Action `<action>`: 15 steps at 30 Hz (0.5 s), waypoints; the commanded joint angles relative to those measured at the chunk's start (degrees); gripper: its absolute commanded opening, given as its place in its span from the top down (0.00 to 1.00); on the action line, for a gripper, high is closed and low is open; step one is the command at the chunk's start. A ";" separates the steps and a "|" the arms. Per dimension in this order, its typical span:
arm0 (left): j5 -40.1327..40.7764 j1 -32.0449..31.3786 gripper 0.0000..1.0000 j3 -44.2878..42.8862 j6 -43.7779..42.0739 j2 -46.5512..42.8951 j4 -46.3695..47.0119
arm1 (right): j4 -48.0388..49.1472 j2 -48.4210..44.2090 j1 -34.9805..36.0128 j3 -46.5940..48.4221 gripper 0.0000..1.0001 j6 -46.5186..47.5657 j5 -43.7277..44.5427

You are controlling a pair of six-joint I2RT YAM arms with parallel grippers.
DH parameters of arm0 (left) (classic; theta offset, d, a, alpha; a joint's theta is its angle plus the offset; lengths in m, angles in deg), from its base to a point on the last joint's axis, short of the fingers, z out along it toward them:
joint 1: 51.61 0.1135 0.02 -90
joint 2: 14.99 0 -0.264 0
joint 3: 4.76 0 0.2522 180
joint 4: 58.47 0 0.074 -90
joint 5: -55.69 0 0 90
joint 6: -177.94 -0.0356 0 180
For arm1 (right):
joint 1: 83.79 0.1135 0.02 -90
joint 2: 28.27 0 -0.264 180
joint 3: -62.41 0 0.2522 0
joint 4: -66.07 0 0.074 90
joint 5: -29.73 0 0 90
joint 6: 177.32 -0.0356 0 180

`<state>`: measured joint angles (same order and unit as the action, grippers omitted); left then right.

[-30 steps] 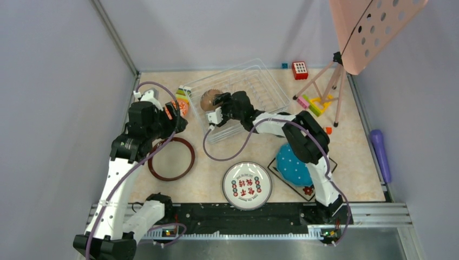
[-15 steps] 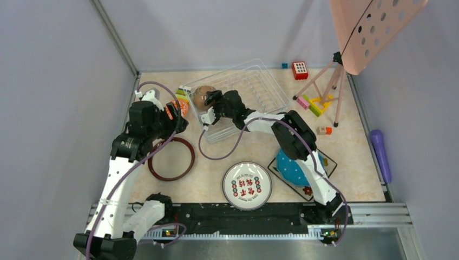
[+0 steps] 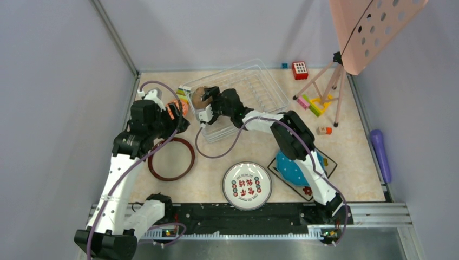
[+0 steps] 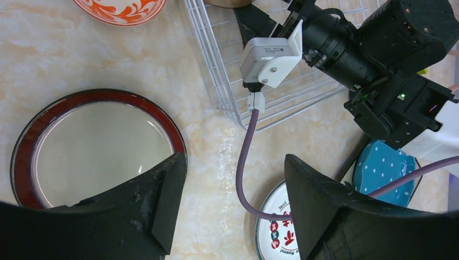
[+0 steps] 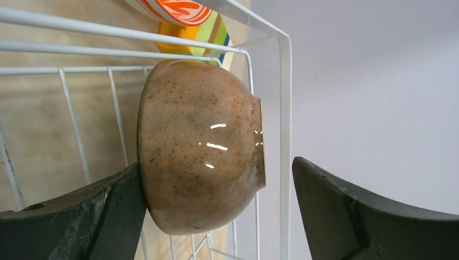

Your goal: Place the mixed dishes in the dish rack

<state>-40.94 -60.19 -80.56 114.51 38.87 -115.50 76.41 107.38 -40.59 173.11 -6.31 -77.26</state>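
Upper left, the bowl (image 3: 199, 98) sits in the rack (image 3: 266, 86), my right gripper's (image 5: 215, 173) fingers spread around it. My left gripper (image 4: 234, 165), fingers apart, empty, hovers near the red-rimmed plate (image 4: 97, 143), not yet loaded.

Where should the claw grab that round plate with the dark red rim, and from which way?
Pinch the rim of the dark red-rimmed round plate, one finger inside and one outside, coming down from above. It lies flat on the table, so nothing can slide underneath. The left claw hangs open over its edge, so that side looks easiest.
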 commanded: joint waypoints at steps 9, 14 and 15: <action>-5.01 0.49 0.28 0.59 -1.78 -0.45 2.23 | -26.24 -3.96 1.03 14.94 0.01 -3.02 -5.70; -5.62 0.49 0.28 0.85 -1.78 -0.43 2.05 | -39.05 -3.00 0.60 21.44 0.01 -3.75 -8.18; -5.74 0.49 0.28 0.87 -1.78 -0.35 2.05 | -40.77 -2.85 0.41 22.42 0.01 -4.12 -8.80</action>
<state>-45.29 -59.95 -80.06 113.39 38.89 -115.56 45.02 107.34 -40.53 188.46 -9.11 -81.50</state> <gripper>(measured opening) 0.722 0.987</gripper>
